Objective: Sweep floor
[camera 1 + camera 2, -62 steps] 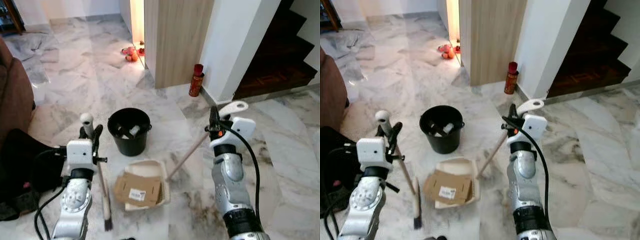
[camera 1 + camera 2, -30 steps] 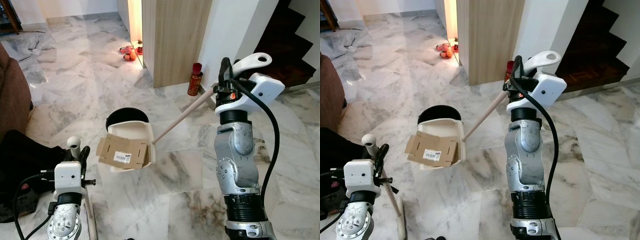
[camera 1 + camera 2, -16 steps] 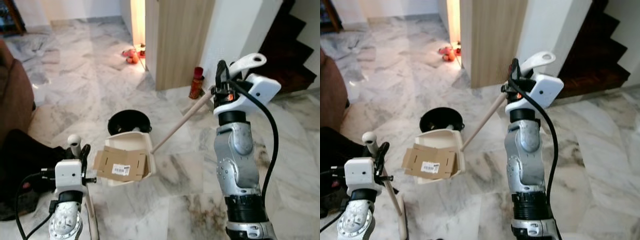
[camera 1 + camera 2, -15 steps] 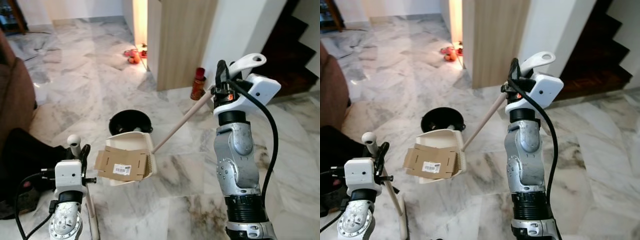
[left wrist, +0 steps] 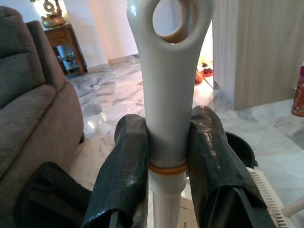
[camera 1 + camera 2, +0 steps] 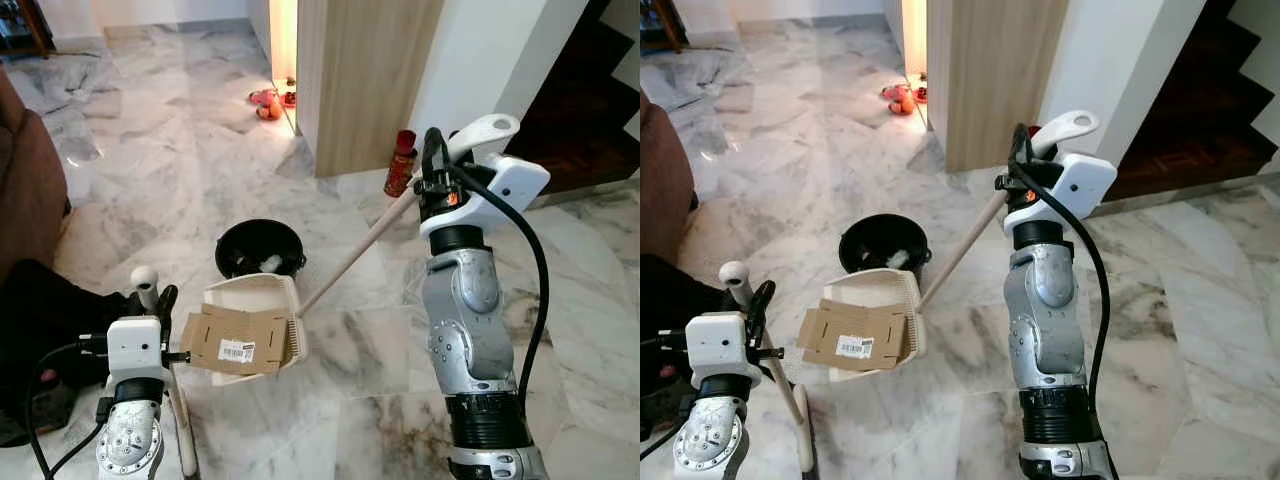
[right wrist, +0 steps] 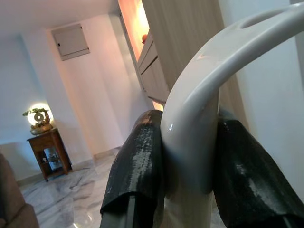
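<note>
A glossy grey-veined marble floor [image 6: 180,170] runs back to a wood-panelled partition [image 6: 365,80], with a dark staircase [image 6: 590,110] at the right edge and a brown sofa [image 6: 30,190] at the left edge. A red spray can [image 6: 400,162] stands at the foot of the partition, and small orange objects [image 6: 268,105] lie beyond it near a lit doorway.

The right arm is raised, forearm upright, with the right gripper [image 6: 432,172] at its top. In the right wrist view its 2 black fingers [image 7: 137,166] are clamped on the white looped grip of the dustpan handle [image 6: 355,250]. The wooden handle slants down toward the robot's left to the cream dustpan [image 6: 875,320], which is held up off the floor. A flattened piece of cardboard [image 6: 855,338] with a white label lies across the pan. Just behind the pan stands a black bucket [image 6: 883,252] with pale scraps inside.

The left arm is low, forearm upright. The left gripper [image 5: 167,142] squeezes the white top of the broom [image 6: 790,400], whose stick drops to the floor beside the arm. A black bag [image 6: 40,330] lies by the sofa.
</note>
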Available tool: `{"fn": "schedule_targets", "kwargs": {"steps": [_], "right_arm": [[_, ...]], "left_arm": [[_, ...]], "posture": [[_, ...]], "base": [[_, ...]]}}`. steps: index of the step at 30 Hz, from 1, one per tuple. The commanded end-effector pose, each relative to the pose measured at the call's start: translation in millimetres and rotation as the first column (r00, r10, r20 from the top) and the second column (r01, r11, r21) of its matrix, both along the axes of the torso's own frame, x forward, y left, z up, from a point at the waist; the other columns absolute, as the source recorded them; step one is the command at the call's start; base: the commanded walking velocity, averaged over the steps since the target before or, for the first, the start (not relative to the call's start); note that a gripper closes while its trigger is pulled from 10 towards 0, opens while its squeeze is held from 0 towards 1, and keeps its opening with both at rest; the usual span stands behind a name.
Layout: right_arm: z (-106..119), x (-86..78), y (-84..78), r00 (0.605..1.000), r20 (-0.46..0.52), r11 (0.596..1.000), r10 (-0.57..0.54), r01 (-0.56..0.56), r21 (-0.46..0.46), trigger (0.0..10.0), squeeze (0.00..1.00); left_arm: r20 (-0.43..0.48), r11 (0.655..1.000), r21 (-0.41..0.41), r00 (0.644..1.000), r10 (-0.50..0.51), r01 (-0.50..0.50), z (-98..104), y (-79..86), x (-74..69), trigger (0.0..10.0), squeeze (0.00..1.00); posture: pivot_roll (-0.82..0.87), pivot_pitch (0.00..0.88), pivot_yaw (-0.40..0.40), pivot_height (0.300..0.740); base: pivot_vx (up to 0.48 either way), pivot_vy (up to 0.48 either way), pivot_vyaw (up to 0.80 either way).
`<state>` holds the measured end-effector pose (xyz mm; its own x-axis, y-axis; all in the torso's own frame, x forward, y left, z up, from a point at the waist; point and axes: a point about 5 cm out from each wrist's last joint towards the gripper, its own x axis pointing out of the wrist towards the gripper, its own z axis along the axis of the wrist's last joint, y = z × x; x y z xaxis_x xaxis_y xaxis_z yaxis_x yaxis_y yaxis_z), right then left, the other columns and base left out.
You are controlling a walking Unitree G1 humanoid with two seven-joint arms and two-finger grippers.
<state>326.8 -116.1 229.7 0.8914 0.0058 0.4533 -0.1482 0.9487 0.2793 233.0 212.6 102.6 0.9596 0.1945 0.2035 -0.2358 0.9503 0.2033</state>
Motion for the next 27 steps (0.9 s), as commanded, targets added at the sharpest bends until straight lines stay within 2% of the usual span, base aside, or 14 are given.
{"fn": "schedule_targets", "kwargs": {"steps": [1, 3, 14, 20, 27], "right_arm": [[15.3, -5.1, -2.4, 0.997, 0.073, 1.000, -0.006, 0.005, 0.015, 10.0, 0.00], [15.8, -5.4, -1.6, 0.997, 0.077, 1.000, 0.000, -0.002, 0.016, 10.0, 0.00], [16.1, -5.8, 0.2, 0.997, 0.079, 1.000, 0.009, -0.010, 0.017, 10.0, 0.00], [16.4, -6.1, 1.4, 0.996, 0.083, 1.000, 0.015, -0.016, 0.015, 10.0, 0.00], [15.7, -5.6, 1.5, 0.997, 0.078, 0.999, 0.019, -0.022, 0.028, 10.0, 0.00]], "left_arm": [[0.033, 1.000, 0.026, 0.999, 0.006, -0.007, 8.7, 0.9, 1.1, 10.0, 0.00], [0.035, 1.000, 0.026, 0.999, 0.010, -0.010, 9.1, 1.2, 1.0, 10.0, 0.00], [0.042, 1.000, 0.025, 0.999, 0.014, -0.015, 10.1, 1.0, 1.0, 10.0, 0.00], [0.043, 1.000, 0.024, 0.999, 0.015, -0.016, 10.4, 1.0, 0.7, 10.0, 0.00], [0.046, 1.000, 0.024, 0.999, 0.017, -0.019, 10.8, 0.9, 1.1, 10.0, 0.00]], "posture": [[0.05, 0.075, -0.041, 0.740], [0.05, 0.075, -0.041, 0.740], [0.05, 0.075, -0.043, 0.740], [0.05, 0.075, -0.044, 0.740], [0.06, 0.074, -0.043, 0.740]], "base": [[0.281, 0.000, 0.53], [0.283, 0.000, 0.53], [0.282, 0.000, 0.00], [0.282, 0.000, 0.64], [0.282, 0.000, 0.00]]}}
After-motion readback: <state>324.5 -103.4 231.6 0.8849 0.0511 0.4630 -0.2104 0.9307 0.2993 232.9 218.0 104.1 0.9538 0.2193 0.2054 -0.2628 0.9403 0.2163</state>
